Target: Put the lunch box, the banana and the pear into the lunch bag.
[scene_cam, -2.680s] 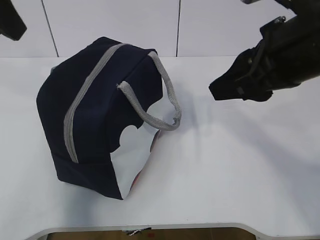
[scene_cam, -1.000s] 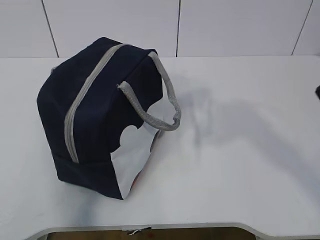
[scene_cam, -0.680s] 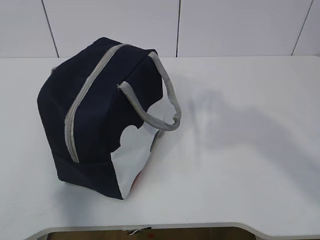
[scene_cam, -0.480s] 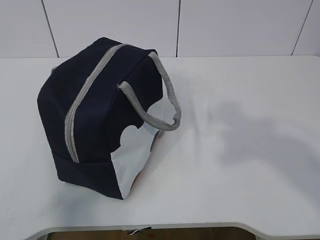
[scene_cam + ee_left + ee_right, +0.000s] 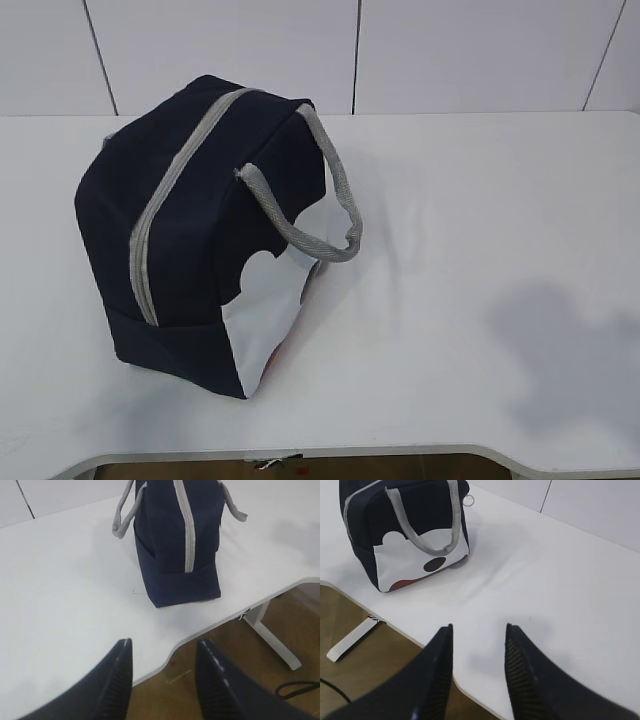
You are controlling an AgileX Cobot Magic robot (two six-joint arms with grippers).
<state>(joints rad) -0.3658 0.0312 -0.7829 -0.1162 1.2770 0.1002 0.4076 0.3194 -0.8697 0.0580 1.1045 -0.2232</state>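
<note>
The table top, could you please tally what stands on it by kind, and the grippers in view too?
Lunch bag: 1, zipped shut
Loose lunch box, banana or pear: 0
Grippers: 2, left gripper and right gripper, both open and empty
Total: 3

You have the lunch bag (image 5: pixel 190 250) standing on the bench (image 5: pixel 480 220), left of centre near the front edge, with the bench stretching away to its right.

White table (image 5: pixel 480 200) against white panelled wall (image 5: pixel 220 50)
</note>
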